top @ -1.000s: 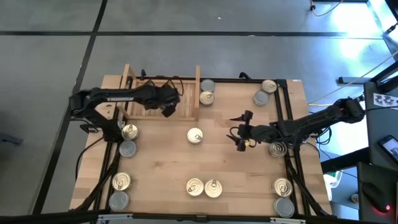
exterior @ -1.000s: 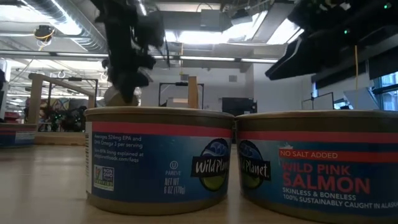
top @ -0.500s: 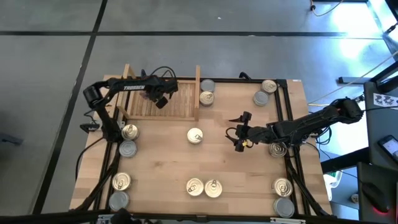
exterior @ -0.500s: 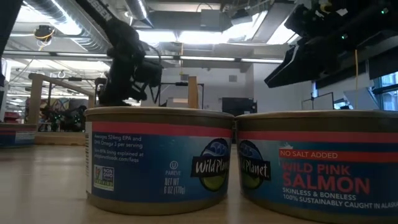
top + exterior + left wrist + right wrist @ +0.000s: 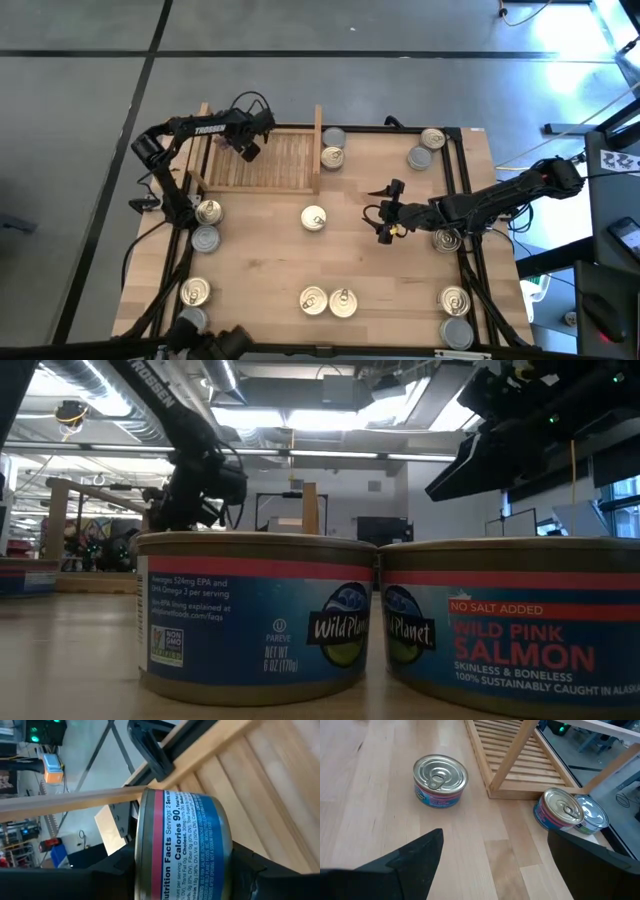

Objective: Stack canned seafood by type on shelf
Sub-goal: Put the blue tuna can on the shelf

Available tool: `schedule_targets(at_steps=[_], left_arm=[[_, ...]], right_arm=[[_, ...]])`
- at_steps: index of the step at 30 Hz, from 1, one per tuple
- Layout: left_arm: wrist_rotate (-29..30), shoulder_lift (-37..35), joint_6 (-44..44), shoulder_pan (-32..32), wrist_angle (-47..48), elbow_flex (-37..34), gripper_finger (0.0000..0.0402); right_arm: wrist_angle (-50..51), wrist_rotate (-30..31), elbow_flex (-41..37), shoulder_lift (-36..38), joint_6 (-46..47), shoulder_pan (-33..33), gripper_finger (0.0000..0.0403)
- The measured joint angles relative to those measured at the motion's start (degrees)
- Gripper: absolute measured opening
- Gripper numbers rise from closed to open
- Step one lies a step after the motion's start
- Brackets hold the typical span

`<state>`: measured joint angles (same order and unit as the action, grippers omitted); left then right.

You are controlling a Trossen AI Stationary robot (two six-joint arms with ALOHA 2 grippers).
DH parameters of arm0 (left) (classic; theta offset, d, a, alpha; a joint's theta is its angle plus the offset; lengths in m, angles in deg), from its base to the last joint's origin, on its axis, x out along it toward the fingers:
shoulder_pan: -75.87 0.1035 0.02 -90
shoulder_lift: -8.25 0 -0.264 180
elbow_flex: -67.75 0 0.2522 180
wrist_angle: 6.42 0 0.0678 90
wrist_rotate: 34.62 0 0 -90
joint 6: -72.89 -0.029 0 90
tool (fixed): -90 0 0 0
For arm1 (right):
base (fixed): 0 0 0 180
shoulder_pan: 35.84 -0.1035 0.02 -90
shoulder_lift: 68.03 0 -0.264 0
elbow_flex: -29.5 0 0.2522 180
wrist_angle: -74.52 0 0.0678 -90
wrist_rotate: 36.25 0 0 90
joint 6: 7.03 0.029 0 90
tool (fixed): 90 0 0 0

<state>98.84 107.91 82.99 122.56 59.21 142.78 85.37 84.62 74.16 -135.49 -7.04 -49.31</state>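
My left gripper (image 5: 245, 150) is over the far left corner of the shelf (image 5: 262, 160), shut on a blue-and-red labelled can (image 5: 182, 835). The shelf's slatted base (image 5: 260, 775) lies just beyond the can. My right gripper (image 5: 385, 216) hangs open over the table right of centre, nothing between its fingers (image 5: 410, 865). A gold-topped can (image 5: 440, 780) stands on the table ahead of it. Two more cans (image 5: 332, 148) stand beside the shelf's right side board. My left gripper pinches the can between its two fingers (image 5: 112, 872), one on each flat end (image 5: 142, 865). The fingers slant down from the table's left side. The can lies on its side in the hold, label wall up. Whether it touches the slats cannot be seen.
Other cans stand in pairs around the table: left edge (image 5: 206, 224), near left corner (image 5: 192, 305), near middle (image 5: 328, 301), far right (image 5: 427, 148), near right (image 5: 455, 315), and one by my right arm (image 5: 446, 239). The two near-middle cans (image 5: 255, 615) fill the low view.
My left gripper has carried the can from over the shelf's middle toward the shelf's far left corner, sinking and swinging toward the table's left as it went.
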Motion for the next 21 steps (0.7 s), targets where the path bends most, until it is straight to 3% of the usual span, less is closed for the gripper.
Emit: schedule_targets(at_steps=[16,21], left_arm=[[-2.55,0.28,-2.83,2.61,-4.3,-3.78,0.0187],[-4.98,0.26,-2.84,2.89,-6.33,-4.24,0.0214]], right_arm=[[-0.02,-0.02,0.0,0.02,1.27,0.0,0.0358],[-0.02,-0.02,0.0,0.02,1.32,0.0,0.0358]])
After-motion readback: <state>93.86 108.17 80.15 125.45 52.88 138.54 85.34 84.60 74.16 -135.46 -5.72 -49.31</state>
